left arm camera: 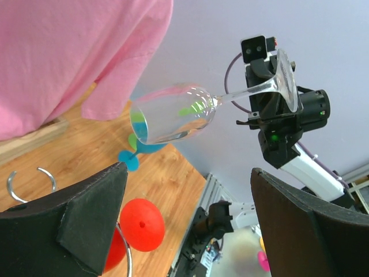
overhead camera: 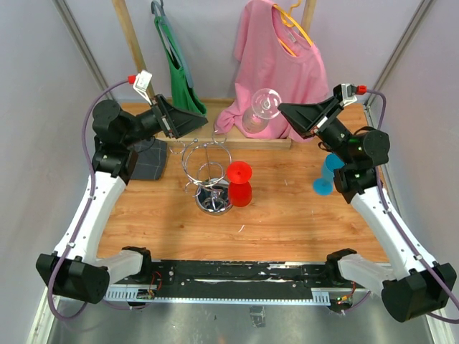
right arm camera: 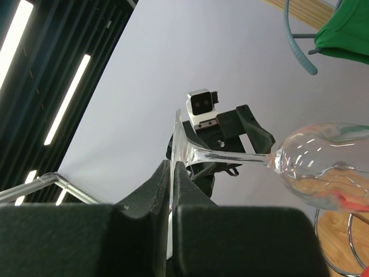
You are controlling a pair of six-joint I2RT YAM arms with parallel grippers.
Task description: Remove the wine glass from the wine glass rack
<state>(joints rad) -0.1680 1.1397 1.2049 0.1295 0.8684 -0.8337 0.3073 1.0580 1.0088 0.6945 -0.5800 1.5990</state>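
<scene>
Just right of the round base of the wine glass rack stands a red goblet, so close that I cannot tell whether they touch. A dark grey cloth lies to the rack's left, and a blue goblet stands well to its right, partly behind the right arm. Behind the rack hang a pink shirt and a green tank top. The left gripper hovers behind and above the rack's rings, fingers spread wide with nothing between them. The wine glass is off the rack, in the air behind and to its right, in front of the shirt's hem. The right gripper pinches the edge of its foot. The glass's long axis runs across the line between the grippers, bowl lower than foot, mouth facing down.
</scene>
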